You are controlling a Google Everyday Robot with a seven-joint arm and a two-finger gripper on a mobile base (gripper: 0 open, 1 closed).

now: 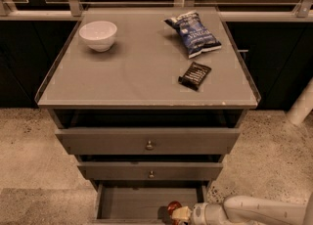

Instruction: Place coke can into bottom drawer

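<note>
Low at the bottom edge of the camera view, the gripper (pixel 180 214) reaches in from the right over the pulled-out bottom drawer (pixel 132 202). How far it is open, and whether it grips anything, cannot be told. The coke can (pixel 173 206) sits right at its tip, just up and left, over the drawer's right part. Far above the gripper, the cabinet top (pixel 137 72) carries a white bowl (pixel 98 34), a blue chip bag (pixel 194 33) and a dark snack bar (pixel 194 75).

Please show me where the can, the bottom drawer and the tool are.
can (pixel 173 206): camera view, its red side.
bottom drawer (pixel 129 202): camera view, its bare floor.
tool (pixel 181 214): camera view, its tip, at the drawer's right front, by the can.
</note>
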